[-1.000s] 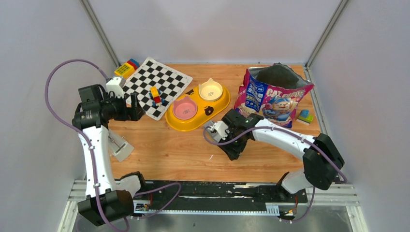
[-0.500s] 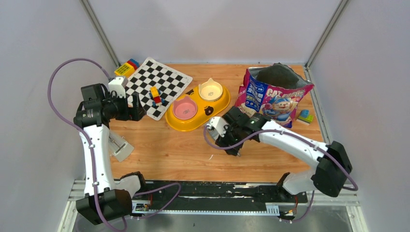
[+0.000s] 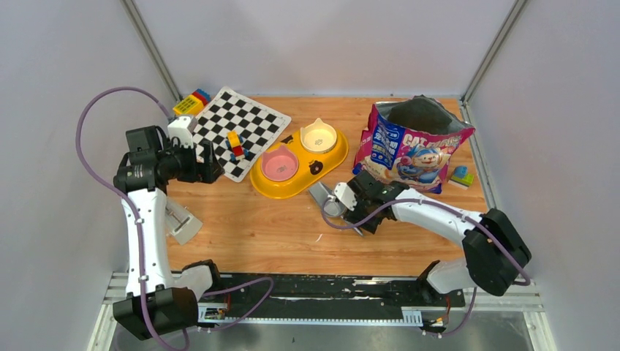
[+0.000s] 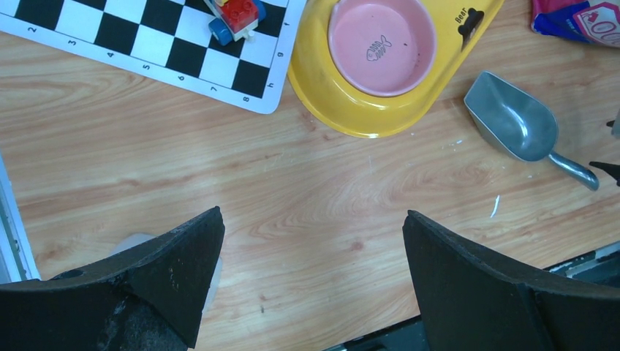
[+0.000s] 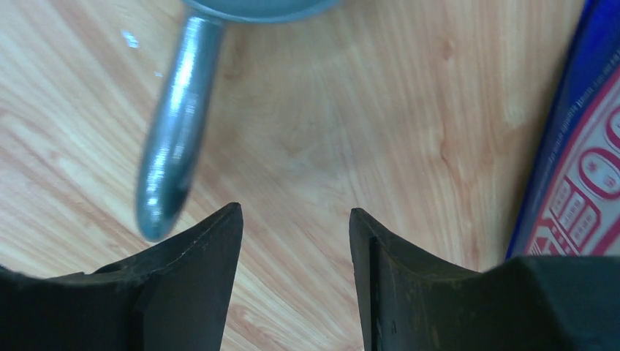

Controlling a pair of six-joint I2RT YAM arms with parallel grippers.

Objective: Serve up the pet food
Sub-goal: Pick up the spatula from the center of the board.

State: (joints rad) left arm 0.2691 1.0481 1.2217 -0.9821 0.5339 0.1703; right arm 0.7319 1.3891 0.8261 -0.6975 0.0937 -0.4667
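Observation:
The pet food itself is hidden; only its blue-and-pink cat bag shows, standing open at the back right. The yellow double-bowl feeder lies mid-table, and its pink bowl looks empty but for one dark speck. The grey scoop lies flat on the wood just right of the feeder. My right gripper is open and low by the end of the scoop's handle. The handle lies outside its left finger, and only bare wood lies between the jaws. My left gripper is open and empty, held above the table by the chessboard's left edge.
A checkered mat with small toy bricks lies left of the feeder. A block stack sits at the back left corner. A green-blue brick lies right of the bag. A white object rests near the left arm.
My right gripper has drawn back to the right off the scoop, which now lies uncovered on the table. The left arm has hardly moved.

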